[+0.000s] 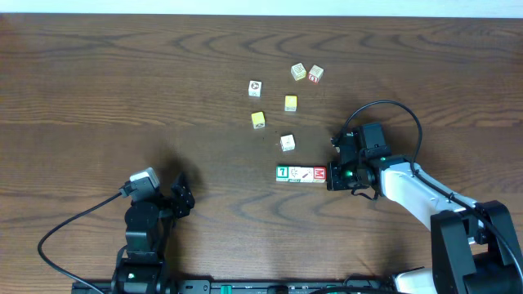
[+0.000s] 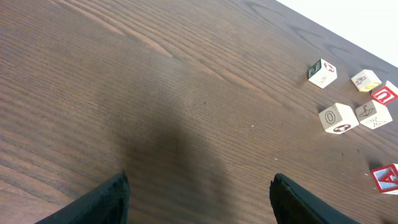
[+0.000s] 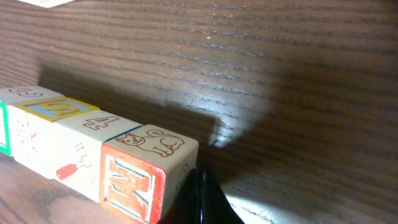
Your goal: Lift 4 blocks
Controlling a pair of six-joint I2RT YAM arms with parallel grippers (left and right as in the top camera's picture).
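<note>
When looking down from overhead, find the blocks point(image 1: 307, 173) flat on the table point(image 1: 98, 82), right of its middle, laid end to end in one straight row with neighbouring faces touching. Reading from the left end: green-faced "7" block point(image 1: 282, 172), then two white-faced picture blocks point(image 1: 295, 173), then red-faced block point(image 1: 319, 172) closing the right end. Seen close from the right wrist camera, with a cat drawn on top of the red-faced one, and a "4" on top and a hammer on the side of its neighbour. Just beside that red end, note the right gripper point(image 1: 330, 175), fingers pressed together with nothing between them, tip low at the block's corner; touching it or just clear of it, cannot tell. Further up the table, spot six loose cubes point(image 1: 291, 103) scattered, the nearest just above the row, all apart from it. Well off to the left, about level with the row, see the left gripper point(image 1: 181, 200), fingers spread wide over bare wood, holding nothing, far from every block.
</note>
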